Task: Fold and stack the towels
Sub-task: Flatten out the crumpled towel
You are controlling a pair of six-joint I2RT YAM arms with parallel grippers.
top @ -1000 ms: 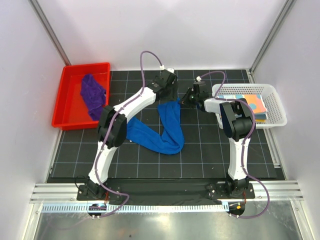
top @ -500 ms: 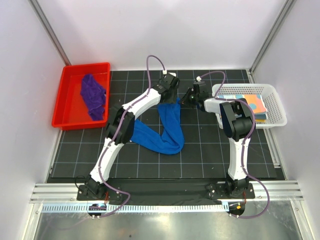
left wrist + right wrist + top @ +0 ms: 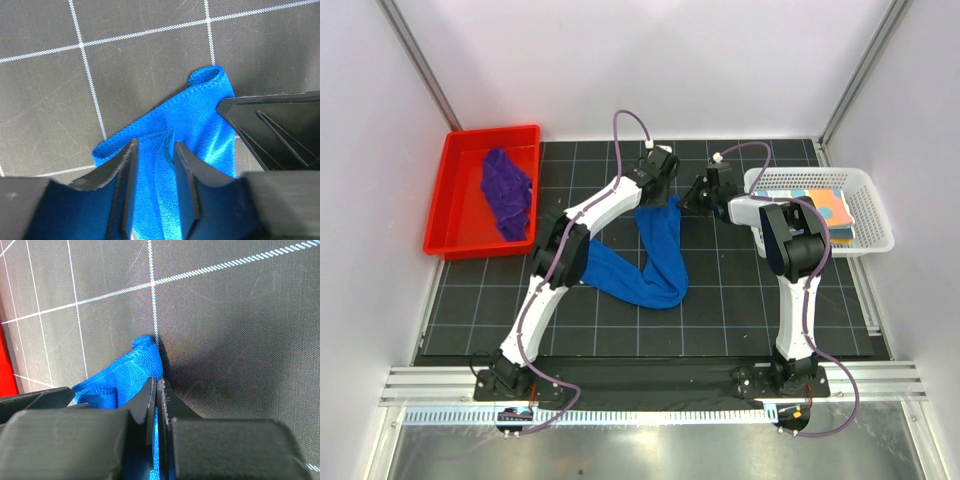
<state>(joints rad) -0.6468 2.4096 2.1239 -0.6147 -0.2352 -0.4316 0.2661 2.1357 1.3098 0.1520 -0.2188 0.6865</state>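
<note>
On the black gridded mat, between the two arms, the blue towel lies unfolded and rumpled into a loose V. One limb runs toward the left arm's elbow. The other runs up to the far end of the mat, where both grippers meet over it. The right gripper is clenched on the towel's far corner, its fingers pressed together, and its wrist view shows blue cloth between and below them. The left gripper is just beside it, low over the same end of the towel, with its jaws apart. They straddle a raised ridge of cloth near the hemmed edge; blue terry fills the gap between the fingers, which are not pinched tight on it. The purple towel sits crumpled in the red tray at the far left, beside the mat. The patterned towel lies flat in the white basket at the far right.
</note>
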